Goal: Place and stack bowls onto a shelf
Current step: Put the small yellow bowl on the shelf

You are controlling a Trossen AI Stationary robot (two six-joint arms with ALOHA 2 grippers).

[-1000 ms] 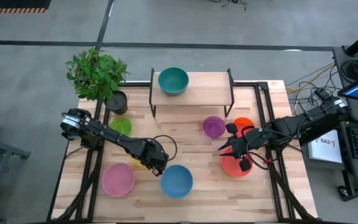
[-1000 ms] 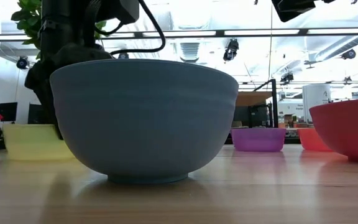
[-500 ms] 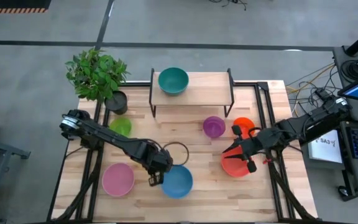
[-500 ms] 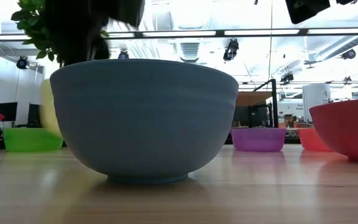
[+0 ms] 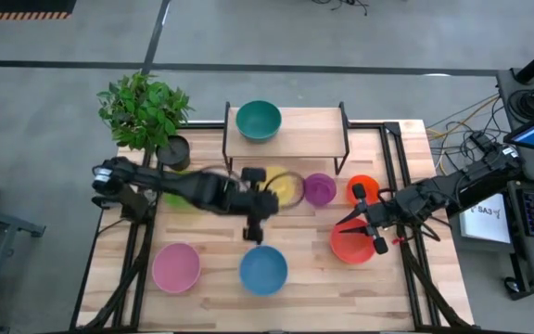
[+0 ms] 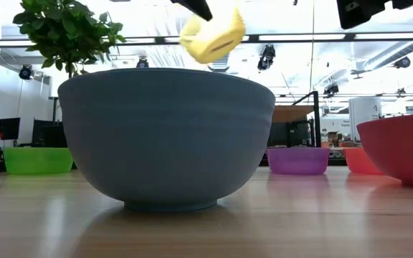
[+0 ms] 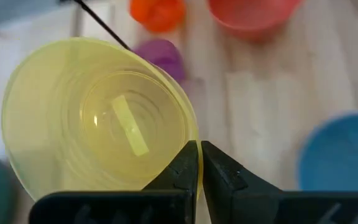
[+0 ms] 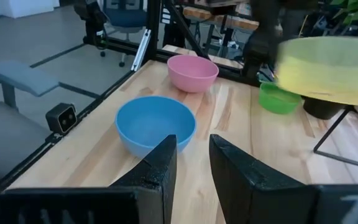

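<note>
My left gripper [image 5: 269, 195] is shut on the small yellow bowl [image 5: 284, 186] and holds it in the air in front of the shelf [image 5: 313, 130]. The teal bowl [image 5: 259, 121] stands on the shelf's wooden top. On the table stand the purple [image 5: 320, 188], orange [image 5: 364, 188], red [image 5: 350, 247], blue [image 5: 263, 269] and pink [image 5: 176, 267] bowls. The lime green bowl [image 5: 182, 190] is partly hidden by the left arm. My right gripper [image 5: 349, 223] is open above the red bowl's left rim and touches nothing that shows. My left gripper [image 7: 199, 155] pinches the yellow bowl's rim [image 7: 190, 134] between its two fingers, one finger inside the bowl and one outside. The bowl [image 6: 210, 36] is lifted clear of the table and tilted, with its opening turned toward the wrist camera.
A potted plant [image 5: 145, 111] in a dark pot [image 5: 172, 151] stands at the table's far left corner. Black frame rails run along both table sides. Bare tabletop [image 5: 295, 223] lies between the shelf and the blue bowl.
My left gripper has lifted the yellow bowl off the table from a spot left of the blue bowl. It has carried the bowl up, toward the table's far edge and to the right, close to the shelf. The bowl has tipped on the way.
</note>
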